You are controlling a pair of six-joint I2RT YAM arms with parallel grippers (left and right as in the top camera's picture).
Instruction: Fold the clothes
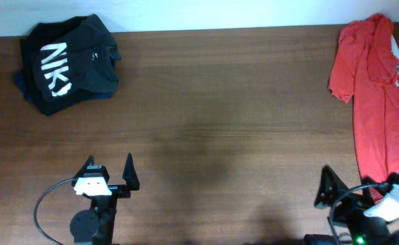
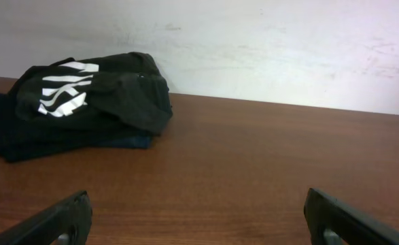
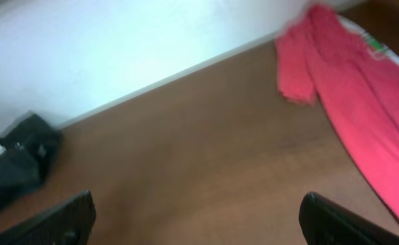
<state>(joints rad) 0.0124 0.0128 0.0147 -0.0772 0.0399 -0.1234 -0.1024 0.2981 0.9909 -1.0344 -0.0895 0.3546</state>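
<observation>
- Judging progress from how the cloth lies: the black T-shirt (image 1: 70,64) looks finished, a compact folded bundle with its white lettering (image 1: 55,68) facing up
- It rests on top of other folded dark garments (image 2: 22,143) at the far left corner of the table (image 1: 219,129), close to the wall; that pile reads as the done part of the job
- The red shirt (image 1: 376,102) is what is left; it lies loose and unfolded along the right edge of the table, rumpled at its far end, with one sleeve sticking out toward the table's middle
- Its long axis runs from the far edge to the near edge; the bunched sleeve end points at the wall, and the plain lower end reaches down beside the right arm, so the hem is probably the near end, though I cannot tell for sure
- The black bundle is roughly square and slightly skewed to the table edges; its lettering runs along the near–far line, so it reads sideways from the robot's seat
- The left gripper (image 1: 109,163) sits at the near left with jaws spread wide and nothing between them, well apart from the dark pile
- The right gripper (image 3: 196,218) is likewise released and bare, at the near right, close to the red shirt's lower end
- The middle of the table is bare wood, the likely place to spread the red shirt
</observation>
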